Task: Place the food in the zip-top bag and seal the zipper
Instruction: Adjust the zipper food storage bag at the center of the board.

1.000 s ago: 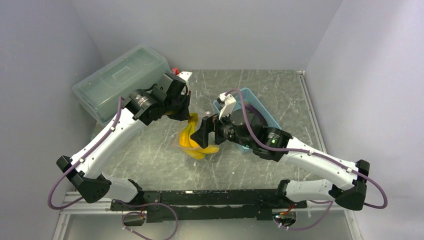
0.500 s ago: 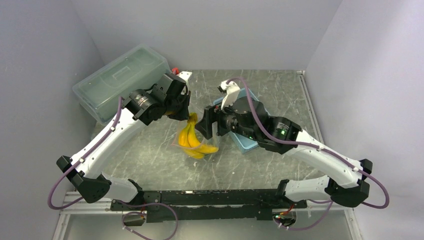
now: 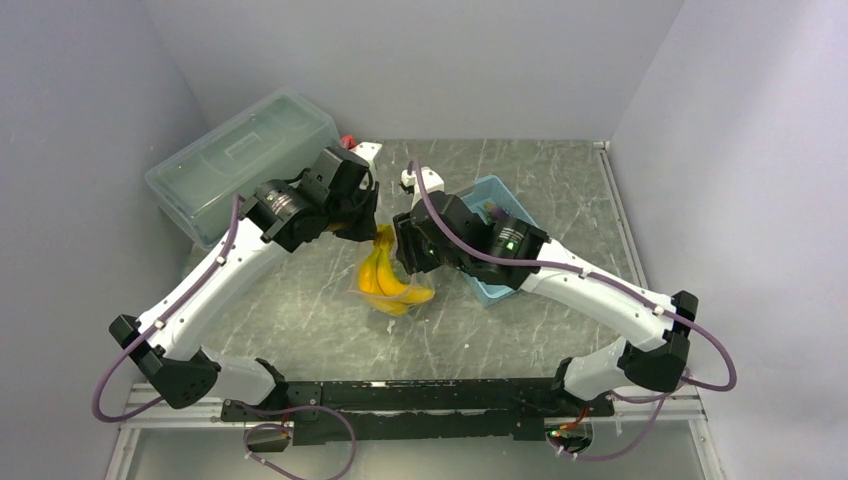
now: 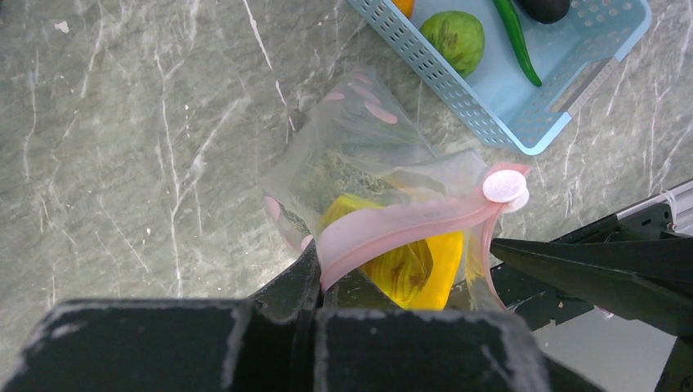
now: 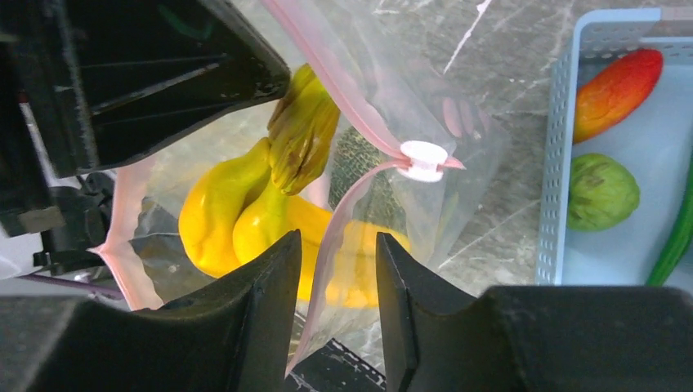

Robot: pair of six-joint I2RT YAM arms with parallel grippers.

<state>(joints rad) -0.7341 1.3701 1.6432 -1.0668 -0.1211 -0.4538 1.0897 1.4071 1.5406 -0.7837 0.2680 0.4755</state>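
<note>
The zip-top bag [image 3: 385, 285] hangs over the table with its mouth open and yellow bananas [image 5: 221, 212] inside. My left gripper [image 4: 317, 273] is shut on one end of the pink zipper [image 4: 392, 224]. The white slider [image 4: 505, 185] sits at the strip's other end. My right gripper [image 5: 337, 278] stands with its jaws a little apart, straddling the opposite pink mouth edge without pinching it. More food lies in the light-blue basket [image 5: 556, 163]: a red-orange piece [image 5: 617, 82], a dull-green lump [image 5: 603, 192] and a long green pepper [image 4: 516, 41].
The basket [image 3: 497, 186] lies just right of the bag, partly under the right arm. A large translucent lidded box [image 3: 240, 155] stands at the back left, behind the left arm. Both grippers crowd together over the middle of the marbled table.
My right gripper has turned a little at the bag's mouth, and its jaws have narrowed around the pink edge. The left gripper has held still on the zipper.
</note>
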